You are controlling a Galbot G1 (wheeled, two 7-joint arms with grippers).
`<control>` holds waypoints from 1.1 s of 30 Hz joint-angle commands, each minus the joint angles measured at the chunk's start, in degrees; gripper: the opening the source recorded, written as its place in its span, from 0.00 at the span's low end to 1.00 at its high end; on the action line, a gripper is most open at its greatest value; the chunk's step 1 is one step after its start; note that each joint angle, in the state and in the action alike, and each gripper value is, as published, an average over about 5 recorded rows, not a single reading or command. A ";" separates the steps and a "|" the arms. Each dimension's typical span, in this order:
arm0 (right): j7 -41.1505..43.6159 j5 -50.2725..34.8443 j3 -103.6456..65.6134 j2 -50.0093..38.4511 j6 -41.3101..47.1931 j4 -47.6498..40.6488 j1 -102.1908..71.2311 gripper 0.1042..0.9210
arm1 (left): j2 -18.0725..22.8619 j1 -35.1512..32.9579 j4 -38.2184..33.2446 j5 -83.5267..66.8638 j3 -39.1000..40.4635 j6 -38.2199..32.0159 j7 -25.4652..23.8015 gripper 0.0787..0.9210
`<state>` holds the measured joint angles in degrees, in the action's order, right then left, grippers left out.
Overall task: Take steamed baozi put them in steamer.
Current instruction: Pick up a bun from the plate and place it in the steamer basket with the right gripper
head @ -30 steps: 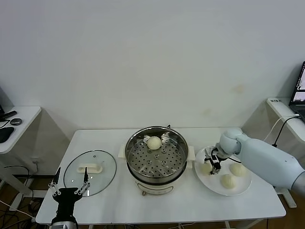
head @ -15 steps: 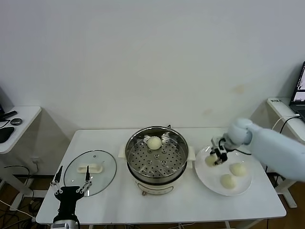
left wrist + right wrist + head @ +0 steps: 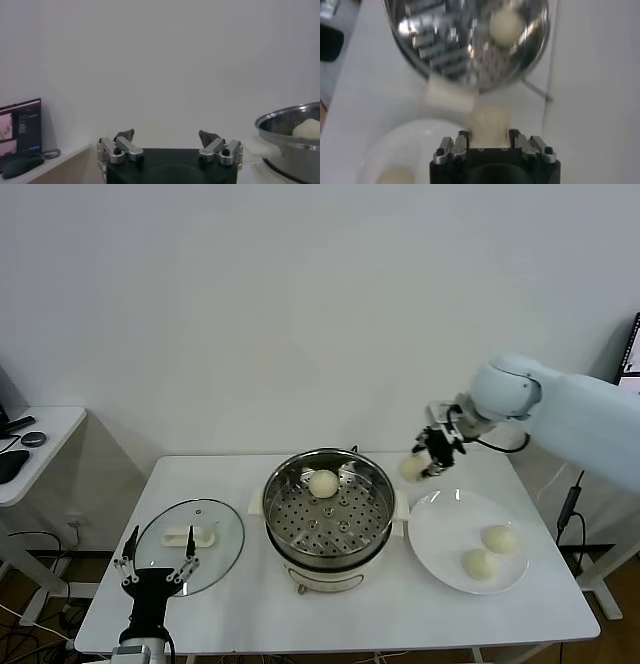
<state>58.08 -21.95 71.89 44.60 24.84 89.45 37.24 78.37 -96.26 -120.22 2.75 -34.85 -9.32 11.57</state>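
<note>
My right gripper [image 3: 425, 464] is shut on a cream-white baozi [image 3: 412, 468] and holds it in the air between the white plate [image 3: 440, 539] and the steamer [image 3: 328, 506]. In the right wrist view the held baozi [image 3: 489, 125] sits between the fingers, with the steamer [image 3: 445, 47] beyond. One baozi [image 3: 323, 483] lies on the steamer's perforated tray at the back; it also shows in the right wrist view [image 3: 506, 24]. Two baozi [image 3: 498, 539] [image 3: 479, 563] remain on the plate. My left gripper [image 3: 157, 569] is open and empty at the table's front left, beside the glass lid.
The round glass lid [image 3: 190, 532] with a white handle lies flat at the table's left. A side table with a mouse [image 3: 34, 438] stands at the far left. The steamer's rim [image 3: 290, 120] shows in the left wrist view.
My right gripper has lifted a baozi off the plate and carried it up and left toward the steamer. The left arm has barely moved.
</note>
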 commanded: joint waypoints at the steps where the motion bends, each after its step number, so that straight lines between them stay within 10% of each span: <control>1: -5.31 -11.07 6.07 7.88 9.80 4.79 6.82 0.46 | 0.00 0.24 -0.18 -0.05 0.07 0.07 -0.05 0.88; 33: -12.53 -11.83 2.30 31.06 16.73 -14.11 -10.90 0.46 | 0.87 0.32 -0.99 -0.85 -2.33 0.48 -0.19 0.88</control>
<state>46.50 -33.37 74.25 72.84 40.64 77.37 28.13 79.25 -95.94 -121.32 1.91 -37.15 -8.83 11.40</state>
